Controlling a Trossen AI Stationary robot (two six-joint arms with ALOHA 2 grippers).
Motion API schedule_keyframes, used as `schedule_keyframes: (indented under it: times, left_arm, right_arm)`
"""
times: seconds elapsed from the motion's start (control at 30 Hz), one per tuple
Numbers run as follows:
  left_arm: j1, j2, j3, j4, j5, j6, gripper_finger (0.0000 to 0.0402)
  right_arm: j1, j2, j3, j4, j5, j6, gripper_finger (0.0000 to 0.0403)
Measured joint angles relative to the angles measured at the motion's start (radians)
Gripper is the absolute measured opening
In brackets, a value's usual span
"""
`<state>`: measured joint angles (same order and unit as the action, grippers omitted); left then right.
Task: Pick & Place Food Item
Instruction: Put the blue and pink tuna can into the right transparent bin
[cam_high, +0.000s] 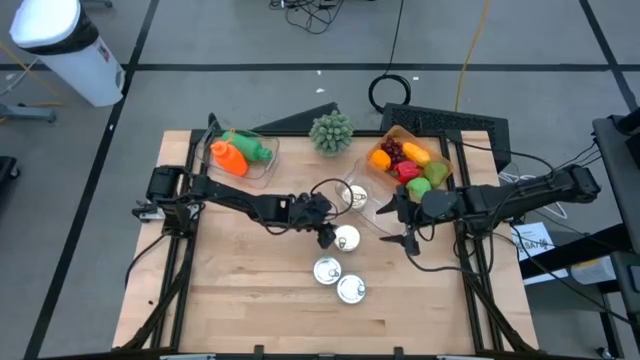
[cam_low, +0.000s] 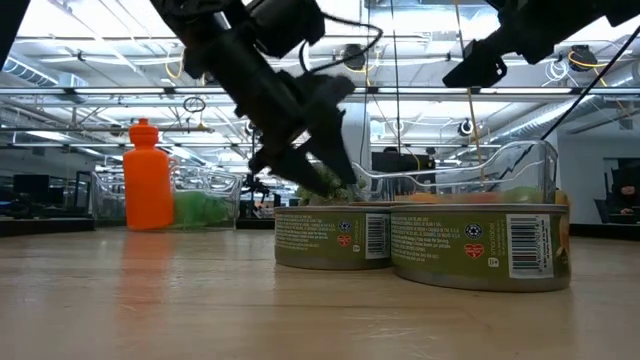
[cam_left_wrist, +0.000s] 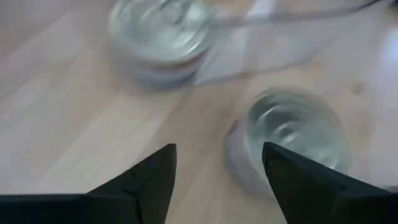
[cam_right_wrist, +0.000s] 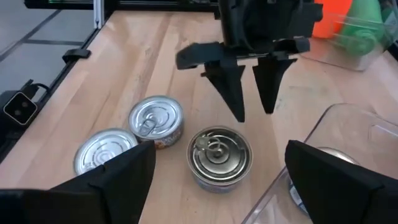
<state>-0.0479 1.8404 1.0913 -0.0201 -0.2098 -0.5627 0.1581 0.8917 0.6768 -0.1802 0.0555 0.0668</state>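
Left gripper (cam_right_wrist: 252, 102) hanging over can (cam_right_wrist: 219, 155) at table (cam_high: 240, 300) centre, just beside clear bin (cam_high: 385, 215), jaws apart, holding nothing. Can looking rigid, smooth, probably heavy (slippery metal); grip best across round wall. Right gripper (cam_high: 408, 222) waiting near, wide, empty.

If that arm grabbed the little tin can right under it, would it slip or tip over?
Probably stable: the can is squat and stands flat on the table, so tipping seems unlikely. Its smooth metal wall may be slippery between the left gripper fingers. It looks rigid, so it shouldn't crush easily.
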Motion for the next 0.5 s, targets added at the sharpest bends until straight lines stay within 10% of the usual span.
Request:
schedule_keyframes:
  times: [0.5]
  left_arm:
    - [-0.048, 0.080, 0.001, 0.045, -0.002, 0.015, 0.0243]
  right_arm:
    - [0.000, 0.000, -0.011, 0.014, 0.000, -0.003, 0.0338]
